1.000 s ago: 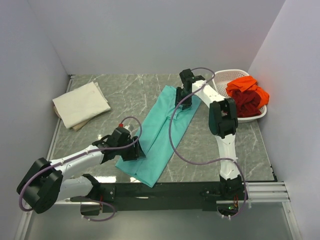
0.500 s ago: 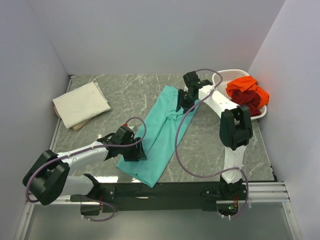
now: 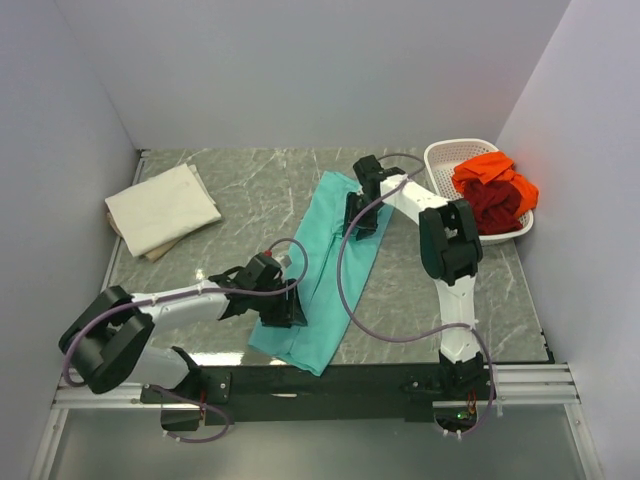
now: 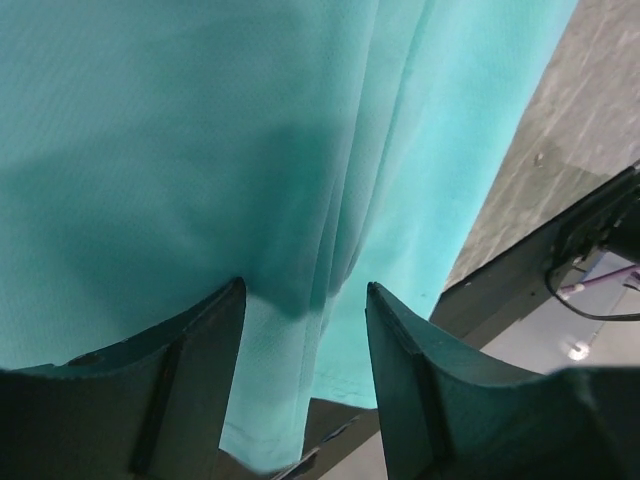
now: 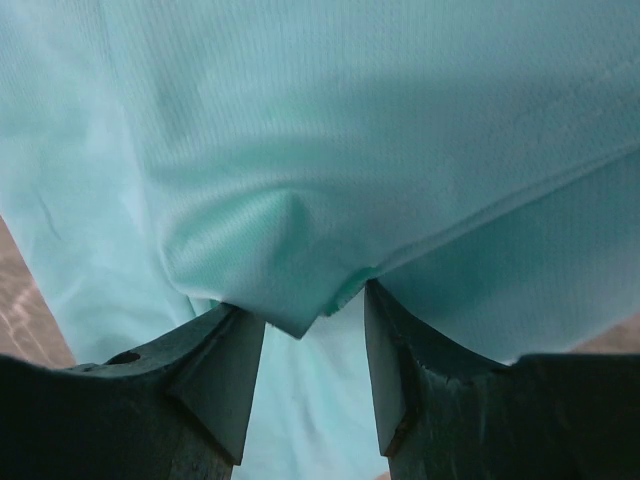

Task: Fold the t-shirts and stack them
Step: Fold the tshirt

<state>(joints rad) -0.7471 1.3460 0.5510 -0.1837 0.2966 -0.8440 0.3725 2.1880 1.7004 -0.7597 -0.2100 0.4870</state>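
Note:
The teal t-shirt (image 3: 325,265) lies as a long narrow strip across the middle of the table. My left gripper (image 3: 288,308) is on its near left part. In the left wrist view the jaws (image 4: 305,288) stand apart over a raised fold of teal cloth (image 4: 300,180). My right gripper (image 3: 357,222) is on the far end. In the right wrist view its jaws (image 5: 315,298) stand apart, with a cloth corner (image 5: 300,315) between the tips. The cream t-shirt (image 3: 162,208) lies folded at the far left. The orange t-shirt (image 3: 490,170) and the dark red t-shirt (image 3: 495,205) sit in the basket.
A white lattice basket (image 3: 445,152) stands at the far right against the wall. The black front rail (image 3: 330,380) runs just beyond the teal shirt's near end. Grey walls close in the left, back and right sides.
The left gripper moved right and the right gripper moved slightly left and nearer. The teal shirt's near end shifted right and the strip stayed about as wide.

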